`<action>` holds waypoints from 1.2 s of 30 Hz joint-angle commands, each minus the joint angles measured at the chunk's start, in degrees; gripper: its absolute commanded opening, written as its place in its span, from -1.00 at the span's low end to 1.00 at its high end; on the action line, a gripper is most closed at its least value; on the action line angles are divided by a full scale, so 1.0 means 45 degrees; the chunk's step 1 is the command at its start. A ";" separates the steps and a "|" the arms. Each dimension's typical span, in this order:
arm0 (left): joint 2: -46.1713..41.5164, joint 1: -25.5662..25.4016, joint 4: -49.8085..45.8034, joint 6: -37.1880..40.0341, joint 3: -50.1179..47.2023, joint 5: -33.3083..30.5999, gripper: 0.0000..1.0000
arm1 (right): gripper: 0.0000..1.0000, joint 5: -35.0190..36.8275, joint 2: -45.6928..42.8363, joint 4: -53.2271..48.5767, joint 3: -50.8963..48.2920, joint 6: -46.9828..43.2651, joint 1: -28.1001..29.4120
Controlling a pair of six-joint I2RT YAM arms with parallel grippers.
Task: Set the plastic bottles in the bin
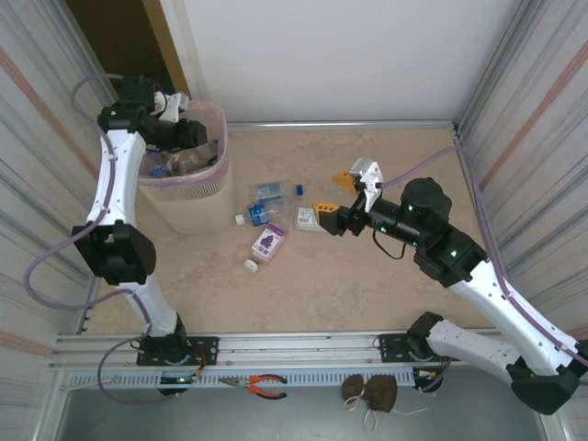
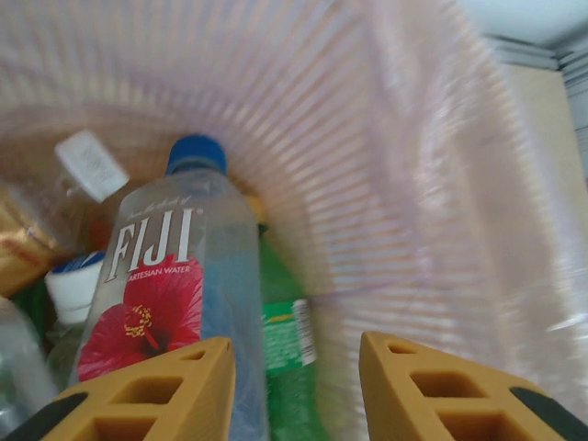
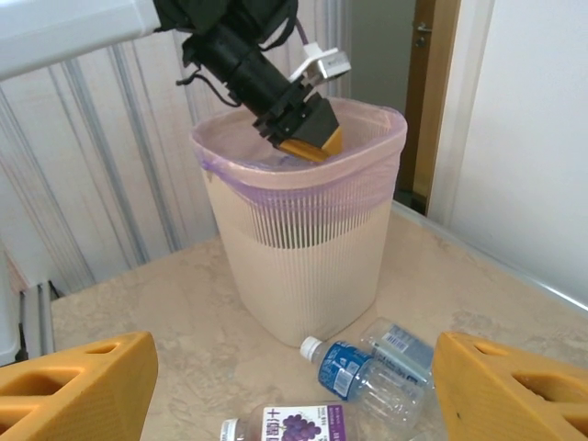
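Left wrist: left end effector [image 2: 296,367] slightly spread, empty, in bin [image 3: 294,266] mouth, may snag pink liner [image 2: 413,184] lifting out; right end effector [image 3: 294,381] spread wide.

The tall beige bin [image 1: 188,209] with a pink bag [image 3: 276,179] stands upright on the counter [image 1: 367,285]. Inside lie a clear Fiji bottle [image 2: 175,276] with a blue cap and a green bottle [image 2: 289,367]. Near the bin, a purple-label bottle [image 1: 267,243] and a blue-label bottle [image 3: 354,367] lie on their sides.
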 commanded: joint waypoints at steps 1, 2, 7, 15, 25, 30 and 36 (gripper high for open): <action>0.0342 0.0168 -0.0144 0.0294 -0.0912 -0.0074 -0.22 | 0.54 0.0344 0.0091 0.0011 0.0327 0.0453 -0.0105; 0.0286 0.0172 -0.0027 0.0311 -0.1148 -0.0050 -0.22 | 0.54 0.0374 0.0138 -0.0026 0.0365 0.0537 -0.0122; -0.0130 0.0185 0.0212 0.0207 -0.1504 0.0084 -0.21 | 0.54 0.0523 0.0387 -0.0337 0.0661 0.0963 -0.0267; -0.1428 0.0384 0.0220 -0.0154 -0.0504 -0.0028 -0.04 | 0.53 0.1265 0.0992 -0.1485 0.1210 0.2842 -0.1123; -0.3272 0.0523 0.0589 -0.0449 -0.1184 0.0167 0.03 | 0.58 0.2126 0.2640 -0.3763 0.1998 0.4546 -0.2376; -0.4096 0.0536 0.0920 -0.0671 -0.1861 0.0463 0.04 | 0.60 0.2359 0.3458 -0.4520 0.2145 0.5672 -0.2973; -0.4898 0.0523 0.1314 -0.0935 -0.2617 0.0757 0.05 | 0.56 0.2704 0.4809 -0.5924 0.2404 0.6800 -0.3784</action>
